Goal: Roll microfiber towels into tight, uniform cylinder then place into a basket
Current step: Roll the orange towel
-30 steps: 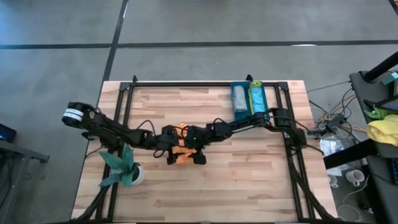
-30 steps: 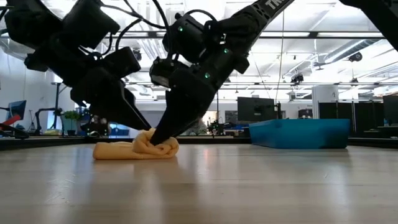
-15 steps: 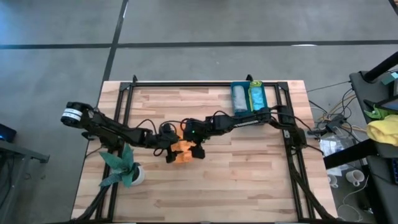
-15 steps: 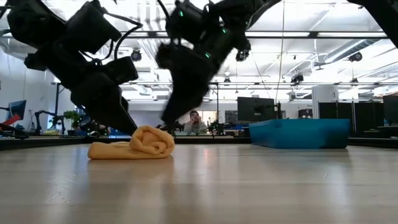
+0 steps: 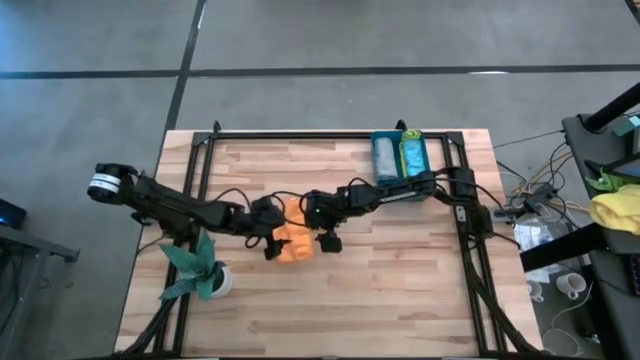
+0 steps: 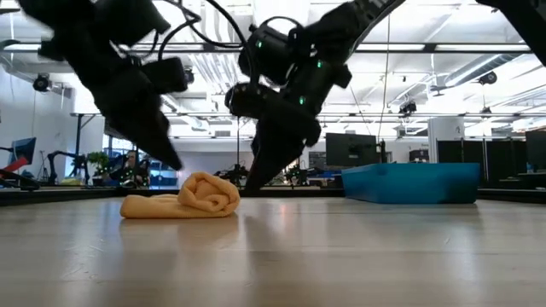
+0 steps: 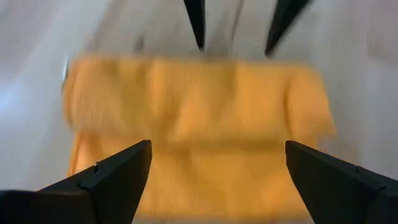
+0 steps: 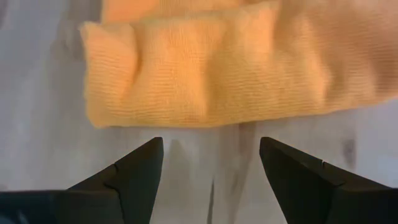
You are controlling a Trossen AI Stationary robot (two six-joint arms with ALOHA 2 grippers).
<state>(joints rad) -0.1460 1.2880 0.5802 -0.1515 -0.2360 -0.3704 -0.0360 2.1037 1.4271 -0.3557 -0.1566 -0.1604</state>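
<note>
The orange towel [image 5: 293,243] lies at the middle of the table, partly rolled. Its roll [image 6: 213,194] is on the right arm's side and a flat tail [image 6: 145,207] lies toward the left arm. My left gripper [image 6: 168,160] hangs open above the tail, clear of it, and the left wrist view shows the towel [image 7: 199,106] beyond its fingers. My right gripper [image 6: 258,181] stands open just beside the roll [image 8: 236,68], off the cloth. The teal basket [image 5: 428,165] sits at the table's far right with two rolled towels [image 5: 398,157] side by side in it.
A potted plant [image 5: 200,272] stands near the table's left front, close under the left arm. Black frame rails [image 5: 300,136] run along the table's far and side edges. Bare wood [image 5: 380,290] lies in front of the towel. A yellow-green cloth heap [image 5: 620,210] sits off the table.
My right gripper has lifted off the roll, where its fingertips had been pressing, and has drawn back toward the table's right and far side. My left gripper has risen and drawn back from the roll, over the towel's tail. The orange towel stays in place, and its roll sits rounder.
</note>
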